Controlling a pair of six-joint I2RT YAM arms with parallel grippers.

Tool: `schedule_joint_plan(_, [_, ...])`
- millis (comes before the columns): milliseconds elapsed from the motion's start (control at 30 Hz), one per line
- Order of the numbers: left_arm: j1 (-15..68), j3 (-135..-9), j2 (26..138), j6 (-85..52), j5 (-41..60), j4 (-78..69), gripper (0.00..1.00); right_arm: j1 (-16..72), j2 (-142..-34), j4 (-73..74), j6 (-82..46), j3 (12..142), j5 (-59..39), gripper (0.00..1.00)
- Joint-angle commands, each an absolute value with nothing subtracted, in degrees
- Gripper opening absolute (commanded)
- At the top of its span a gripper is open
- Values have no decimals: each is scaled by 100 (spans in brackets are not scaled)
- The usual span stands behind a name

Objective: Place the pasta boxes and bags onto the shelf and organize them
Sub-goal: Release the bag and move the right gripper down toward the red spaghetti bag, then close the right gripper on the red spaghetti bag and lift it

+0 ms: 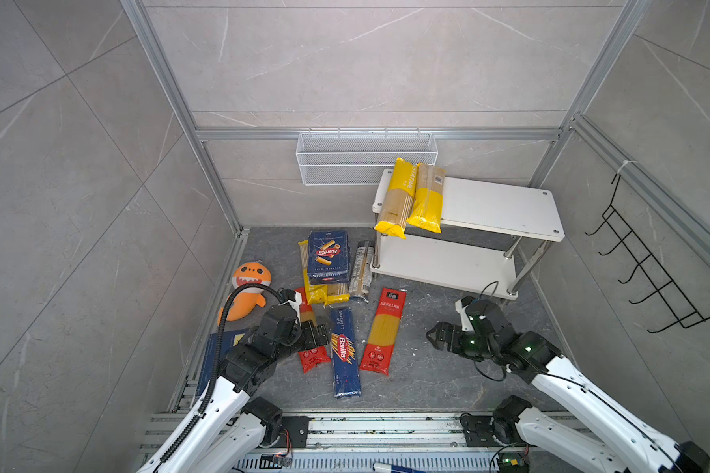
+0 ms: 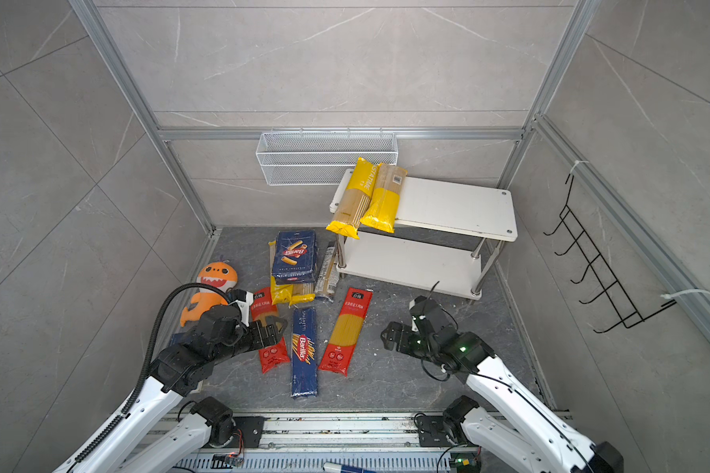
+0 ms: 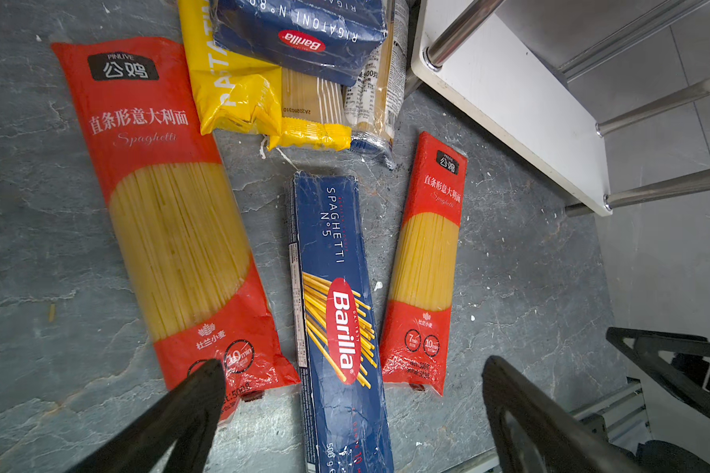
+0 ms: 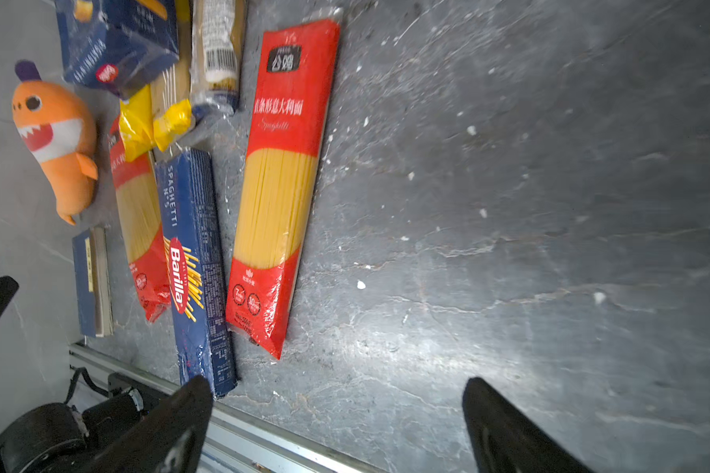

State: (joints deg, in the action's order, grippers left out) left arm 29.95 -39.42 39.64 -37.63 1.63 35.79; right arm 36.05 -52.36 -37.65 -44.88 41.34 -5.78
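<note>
shelf (image 1: 501, 204) bearing two yellow bags (image 1: 398, 196), two boxes (image 1: 328, 256), two red bags (image 1: 384, 331) nearby

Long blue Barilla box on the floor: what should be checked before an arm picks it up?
1. Left fingers open, empty: ok.
2. Right fingers open, empty: ok.
3. Long dark blue Barilla spaghetti carton lies flat, nothing on it: ok.
4. Room beside it: red-ended clear spaghetti bag crowds one edge: not ok.
5. White two-tier shelf, top board has free space: ok.
6. Two yellow-ended spaghetti bags overhang its front edge: not ok.
</note>
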Motion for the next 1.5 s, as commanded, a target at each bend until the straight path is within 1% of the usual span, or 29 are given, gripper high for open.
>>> schedule_joint_plan(0, [2979, -3847, 3867, -3846, 132, 3686, 100, 3963, -5828, -2924, -4802, 4032, -239, 97])
schedule_joint_plan(167, [2979, -3681, 3788, -3884, 136, 3684, 100, 4460, -7013, -2417, -4911, 4297, 55, 99])
schedule_joint_plan(333, [2977, -3560, 3839, -3881, 30, 3656, 100, 4910, -8148, -2359, -4992, 4855, 474, 99])
schedule_joint_plan(667, [2968, -3517, 4039, -3779, -220, 3508, 100, 5256, -9511, -2491, -5115, 5829, 890, 99])
schedule_joint_plan(867, [2970, -3454, 4019, -3737, -255, 3433, 100, 5398, -10028, -2713, -5313, 6223, 990, 99])
schedule_joint_plan(1000, [2968, -3384, 3940, -3712, -261, 3420, 100, 5570, -10312, -3164, -5457, 6496, 1281, 99])
schedule_joint_plan(1300, [2969, -3156, 3764, -3777, -113, 3193, 100, 6032, -10966, -3368, -5761, 6857, 1283, 99])
schedule_joint_plan(1400, [2971, -3156, 3740, -3770, -52, 3166, 100, 6078, -11151, -3526, -5800, 6945, 1291, 97])
schedule_joint_plan(1467, [2968, -3153, 3680, -3768, -35, 3173, 100, 6084, -11167, -3540, -5807, 6845, 1276, 90])
